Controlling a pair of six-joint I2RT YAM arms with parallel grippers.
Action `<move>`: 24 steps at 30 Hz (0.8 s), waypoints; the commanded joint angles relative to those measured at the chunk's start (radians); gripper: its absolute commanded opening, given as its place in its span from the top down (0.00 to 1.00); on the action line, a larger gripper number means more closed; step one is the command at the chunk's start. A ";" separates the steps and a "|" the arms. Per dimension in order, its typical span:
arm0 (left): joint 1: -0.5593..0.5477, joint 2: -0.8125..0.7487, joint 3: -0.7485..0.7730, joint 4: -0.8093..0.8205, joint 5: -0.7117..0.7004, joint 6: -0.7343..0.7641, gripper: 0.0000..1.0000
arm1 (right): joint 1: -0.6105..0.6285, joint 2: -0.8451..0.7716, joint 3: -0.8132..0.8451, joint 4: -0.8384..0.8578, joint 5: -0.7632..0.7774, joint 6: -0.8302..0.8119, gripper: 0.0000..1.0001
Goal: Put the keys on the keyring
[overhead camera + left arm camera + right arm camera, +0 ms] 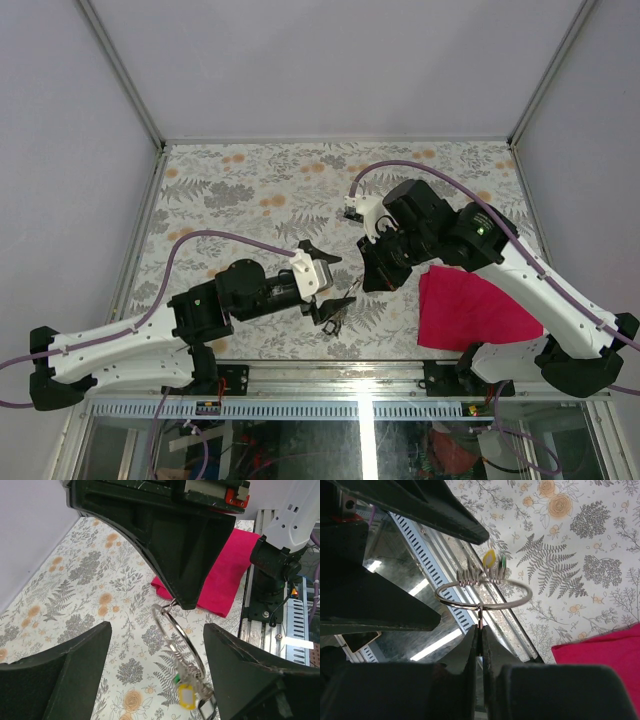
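The keyring (175, 636) is a thin silver ring held in the air, also in the right wrist view (482, 596). My right gripper (480, 629) is shut on a thin metal piece threaded on it; its black finger (170, 555) reaches down from above. A green key head (176, 679), a yellow tag (186, 696) and toothed metal blades hang at the ring's far end (490, 559). My left gripper (156, 627) is open, its fingers (60, 675) wide apart on either side of the ring without touching it. No red or blue key head shows.
A red cloth square (470, 308) lies on the floral table (230, 190) at the front right. The metal rail at the table's front edge (435, 555) runs just below the grippers. Both grippers meet near the front middle (350, 285).
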 commanded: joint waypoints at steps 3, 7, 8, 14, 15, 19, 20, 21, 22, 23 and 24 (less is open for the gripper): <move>0.003 0.029 0.054 0.026 0.017 0.059 0.24 | -0.003 0.013 0.066 -0.014 -0.073 0.034 1.00; 0.003 0.072 0.095 -0.026 0.017 0.095 0.27 | -0.004 0.020 0.086 -0.025 -0.107 0.031 1.00; 0.004 0.083 0.105 -0.039 0.014 0.104 0.28 | -0.004 0.022 0.088 -0.028 -0.114 0.031 1.00; 0.003 0.142 0.157 -0.099 0.007 0.150 0.39 | -0.004 0.025 0.095 -0.042 -0.132 0.027 1.00; 0.004 0.148 0.160 -0.106 0.010 0.152 0.42 | -0.004 0.025 0.094 -0.043 -0.135 0.027 1.00; 0.004 0.161 0.180 -0.129 0.020 0.163 0.54 | -0.004 0.025 0.095 -0.052 -0.136 0.025 1.00; 0.003 0.162 0.184 -0.132 0.022 0.165 0.57 | -0.004 0.025 0.097 -0.055 -0.136 0.023 1.00; 0.004 0.165 0.187 -0.136 0.026 0.166 0.61 | -0.003 0.026 0.098 -0.056 -0.136 0.022 1.00; 0.004 0.166 0.190 -0.139 0.030 0.167 0.65 | -0.003 0.027 0.099 -0.055 -0.137 0.022 1.00; 0.003 0.166 0.194 -0.144 0.034 0.167 0.69 | -0.004 0.028 0.100 -0.056 -0.135 0.021 1.00; 0.004 0.167 0.198 -0.147 0.037 0.167 0.73 | -0.004 0.028 0.102 -0.056 -0.134 0.020 1.00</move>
